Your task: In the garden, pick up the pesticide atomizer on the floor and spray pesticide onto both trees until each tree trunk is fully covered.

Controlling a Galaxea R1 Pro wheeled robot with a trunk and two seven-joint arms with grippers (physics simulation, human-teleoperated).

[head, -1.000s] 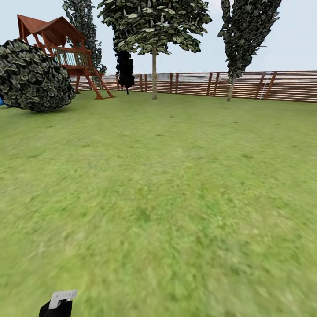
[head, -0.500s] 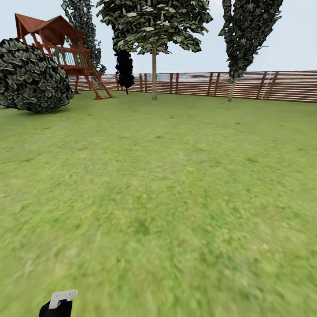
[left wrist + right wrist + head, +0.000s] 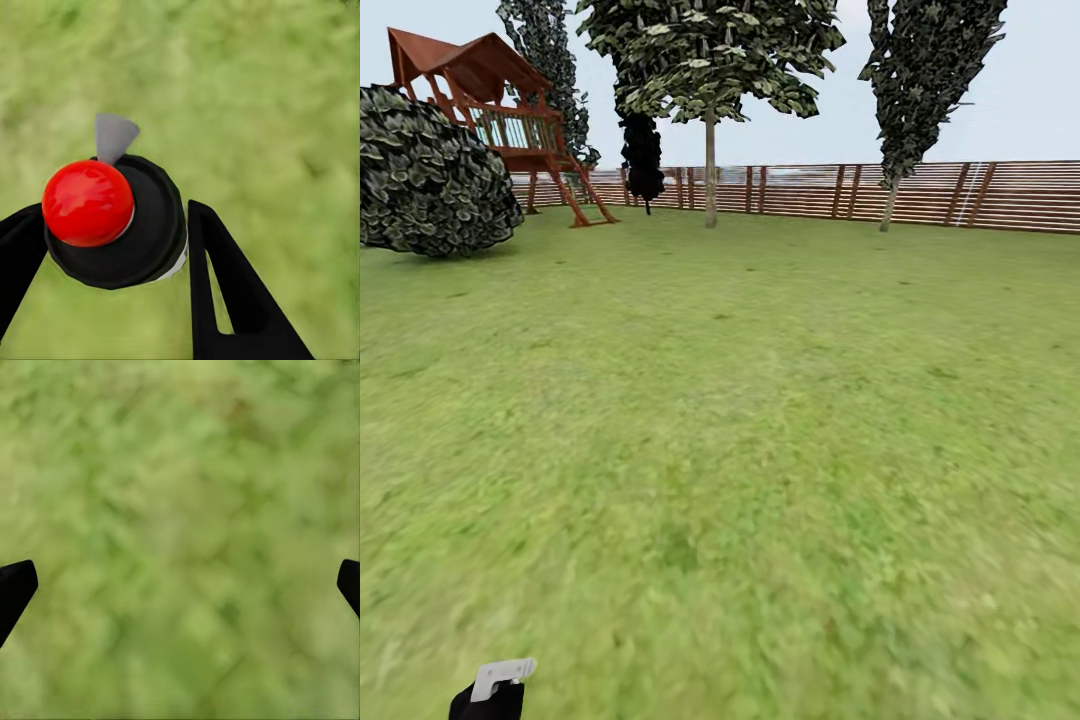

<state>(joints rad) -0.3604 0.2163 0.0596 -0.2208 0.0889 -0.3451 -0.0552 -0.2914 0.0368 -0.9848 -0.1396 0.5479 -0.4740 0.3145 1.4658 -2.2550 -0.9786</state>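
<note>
A wide green lawn (image 3: 760, 420) runs open and unbroken from the robot to a brown slatted fence (image 3: 920, 195) closing the far edge of the garden. Two pale-trunked trees stand just before that fence: one near the middle (image 3: 710, 170), one further right (image 3: 888, 195), each trunk upright and with bare grass all the way up to it. At far left a round dark bush (image 3: 430, 175) sits in front of a red-brown play tower (image 3: 490, 100), with a near-black narrow tree (image 3: 643, 150) beside the middle trunk; none of these lies between the robot and the two trunks.

In the left wrist view the left gripper (image 3: 112, 247) has its black fingers (image 3: 225, 285) clamped on the pesticide atomizer (image 3: 120, 225), a dark round bottle seen end-on, red top (image 3: 88, 202) toward the camera, long axis running along the fingers, grey nozzle (image 3: 114, 136) pointing away over the grass. Its pale tip (image 3: 502, 677) shows at the lower left of the head view.

The right gripper (image 3: 180, 585) hangs over blurred grass, fingers (image 3: 15, 589) spread wide.
</note>
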